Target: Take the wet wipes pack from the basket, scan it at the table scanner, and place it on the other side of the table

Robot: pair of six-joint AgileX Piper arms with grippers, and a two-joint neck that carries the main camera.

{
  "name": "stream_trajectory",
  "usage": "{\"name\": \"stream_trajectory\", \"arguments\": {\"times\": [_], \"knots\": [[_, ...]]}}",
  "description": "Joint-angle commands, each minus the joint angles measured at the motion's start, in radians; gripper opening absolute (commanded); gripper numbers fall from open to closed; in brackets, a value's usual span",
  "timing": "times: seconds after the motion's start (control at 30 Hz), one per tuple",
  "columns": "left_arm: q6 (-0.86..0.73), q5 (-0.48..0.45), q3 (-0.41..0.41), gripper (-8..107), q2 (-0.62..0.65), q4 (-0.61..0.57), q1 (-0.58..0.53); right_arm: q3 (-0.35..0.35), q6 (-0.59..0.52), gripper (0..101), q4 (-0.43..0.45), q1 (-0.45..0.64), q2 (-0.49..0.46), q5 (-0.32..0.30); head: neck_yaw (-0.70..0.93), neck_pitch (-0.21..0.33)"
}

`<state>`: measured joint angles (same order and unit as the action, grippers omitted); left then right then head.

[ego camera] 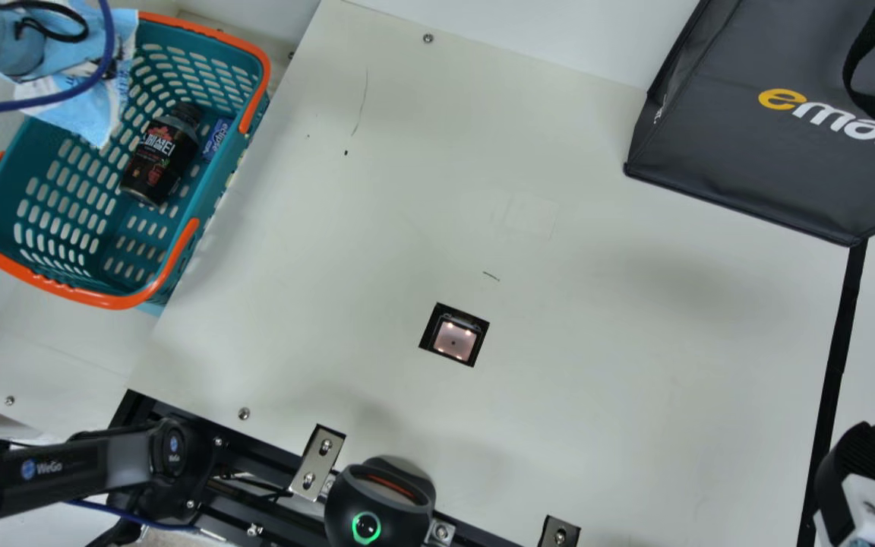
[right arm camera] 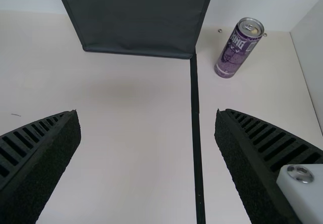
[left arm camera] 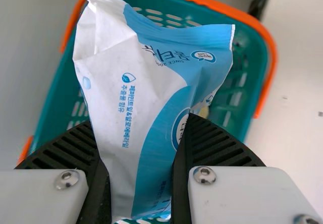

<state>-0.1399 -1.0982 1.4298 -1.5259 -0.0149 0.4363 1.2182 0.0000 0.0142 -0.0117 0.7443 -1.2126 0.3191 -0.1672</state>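
The left pincer [left arm camera: 141, 128], fingers closed in on the wet wipes pack [left arm camera: 113, 93], has it over the basket [ego camera: 103, 299], at ten o'clock from the scanner [ego camera: 454, 340]; the right pincer [right arm camera: 147, 114] gapes wide, empty. Creasing soft packaging could cause slipping or misreading.

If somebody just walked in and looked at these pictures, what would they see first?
Probably the bright teal basket with its orange rim, at the main view's left, and the blue-and-white wipes pack gripped by the left tool above it. Next might come the big dark bag at the upper right, and the little glowing scanner set into the table.
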Motion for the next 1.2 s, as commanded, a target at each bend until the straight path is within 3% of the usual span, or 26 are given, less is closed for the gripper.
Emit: {"name": "stream_trajectory", "arguments": {"times": [0.0,0.7,1.17], "knots": [[0.042,-0.005,-0.012,-8,0.020,0.005,-0.052,0.000,0.000,95,0.000,0.000,0.000,0.000,0.002,0.029],[0.328,-0.065,-0.160,-8,0.195,0.063,-0.525,0.000,0.000,95,0.000,0.000,0.000,0.000,0.002,0.029],[0.578,-0.080,-0.254,-8,0.234,0.096,-0.872,0.000,0.000,95,0.000,0.000,0.000,0.000,0.002,0.029]]}}
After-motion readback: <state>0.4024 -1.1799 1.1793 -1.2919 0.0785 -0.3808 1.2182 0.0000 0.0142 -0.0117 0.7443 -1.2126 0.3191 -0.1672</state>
